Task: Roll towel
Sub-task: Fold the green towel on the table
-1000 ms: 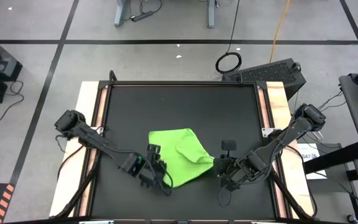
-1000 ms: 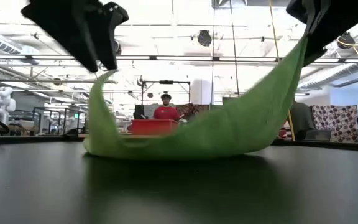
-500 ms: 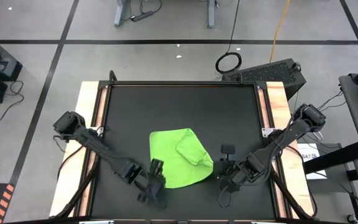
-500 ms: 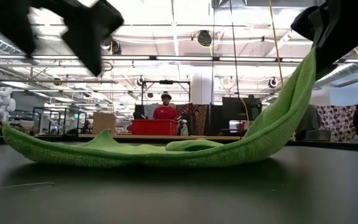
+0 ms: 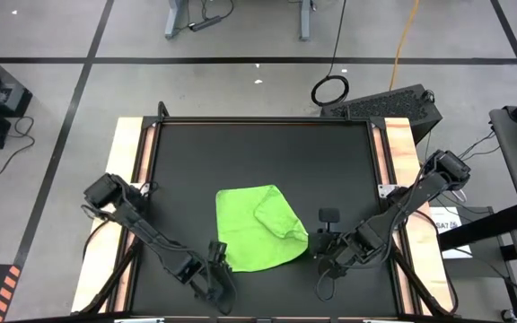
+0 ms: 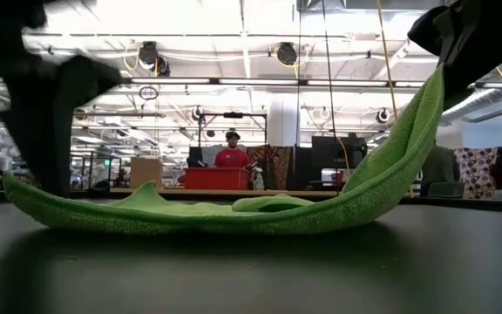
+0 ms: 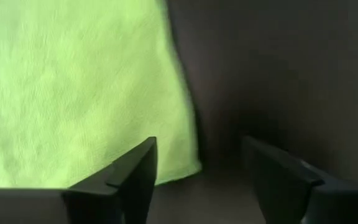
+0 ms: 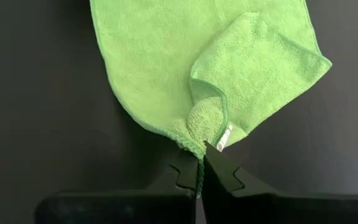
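The lime-green towel (image 5: 254, 229) lies on the black mat in the near middle, with a flap (image 5: 281, 215) folded over at its right side. In the low view the towel (image 6: 207, 214) lies mostly flat and rises at its right end to my right gripper (image 6: 460, 39). My right gripper (image 5: 317, 244) is shut on the towel's near right corner. My left gripper (image 5: 215, 271) is open and empty at the towel's near left corner (image 7: 188, 165), which lies on the mat ahead of its two fingers (image 7: 135, 177). My right gripper pinches the towel's near right corner (image 8: 197, 157) between its two shut fingers, right beside a small white tag (image 8: 224, 138). The fingers come from the table's right. The corner is lifted and the cloth slopes up to it (image 6: 408, 139), while the rest lies on the mat.
The black mat (image 5: 258, 152) has free room on its far half. Pale wooden strips (image 5: 131, 152) run along both sides of the table. A black box sits beyond the far right corner. A person in red (image 6: 233, 155) stands in the room behind.
My left gripper has let go of the towel's near left corner and gone toward the table's near edge. That corner, held up a second ago, has fallen and now lies on the mat, still curling up a little. The right end stays lifted.
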You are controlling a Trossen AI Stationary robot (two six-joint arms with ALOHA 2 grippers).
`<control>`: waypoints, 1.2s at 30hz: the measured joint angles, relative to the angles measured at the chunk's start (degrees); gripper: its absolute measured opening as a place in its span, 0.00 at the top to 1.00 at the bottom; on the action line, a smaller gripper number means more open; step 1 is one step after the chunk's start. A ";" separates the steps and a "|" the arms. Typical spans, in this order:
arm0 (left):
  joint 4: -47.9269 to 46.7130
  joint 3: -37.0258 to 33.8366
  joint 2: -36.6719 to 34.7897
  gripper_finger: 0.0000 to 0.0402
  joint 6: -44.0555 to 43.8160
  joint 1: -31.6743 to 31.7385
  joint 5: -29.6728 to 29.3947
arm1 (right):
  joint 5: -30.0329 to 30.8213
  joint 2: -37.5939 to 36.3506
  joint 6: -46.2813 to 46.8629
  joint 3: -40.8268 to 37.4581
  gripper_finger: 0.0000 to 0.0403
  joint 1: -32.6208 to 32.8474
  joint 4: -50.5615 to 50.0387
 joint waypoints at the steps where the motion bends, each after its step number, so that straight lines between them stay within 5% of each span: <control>1: -0.52 0.02 0.90 0.45 -0.32 0.40 -0.26 | 0.00 0.00 0.04 0.00 1.00 0.00 0.03; 10: -0.76 0.39 2.17 0.64 1.01 0.91 -0.87 | -0.07 0.02 0.17 0.00 1.00 0.02 0.32; 19: -5.28 0.26 0.79 0.97 1.91 1.04 -5.51 | 0.00 0.02 -0.95 0.00 1.00 0.02 0.30; 28: -22.22 6.83 -11.53 0.99 1.14 0.53 -19.13 | 1.63 -0.08 -2.90 4.14 1.00 0.02 -4.12; 36: -27.41 15.77 -24.19 0.99 2.53 -3.06 -35.05 | 11.55 -3.30 -4.19 15.35 1.00 1.34 -9.33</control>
